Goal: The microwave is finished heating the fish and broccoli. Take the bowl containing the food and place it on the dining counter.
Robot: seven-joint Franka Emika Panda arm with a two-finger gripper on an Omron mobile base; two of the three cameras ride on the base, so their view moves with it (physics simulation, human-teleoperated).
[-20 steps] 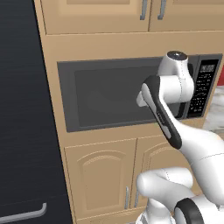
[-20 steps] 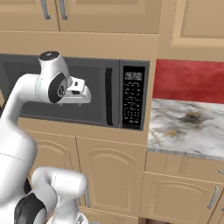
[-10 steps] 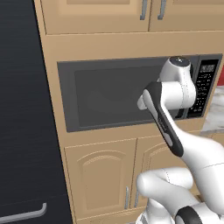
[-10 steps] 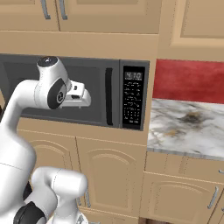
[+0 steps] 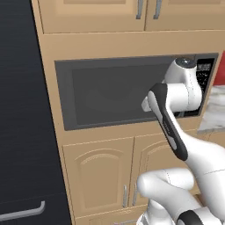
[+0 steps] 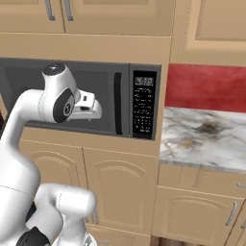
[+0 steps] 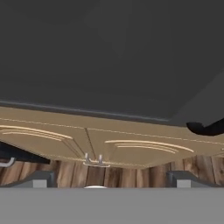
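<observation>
Built-in microwave [image 6: 96,98], door closed — its keypad panel [image 6: 144,104] at right carries pale markings too small to read. The gripper [image 7: 109,178], jaws spread wide and empty, faces the tinted door [image 5: 110,92], near the vertical handle [image 6: 117,103].

Microwave [image 6: 96,98]: wide dark grey unit built into tan cabinetry, tinted door closed, vertical black handle [image 6: 117,103] and keypad panel [image 6: 144,104] at right
</observation>
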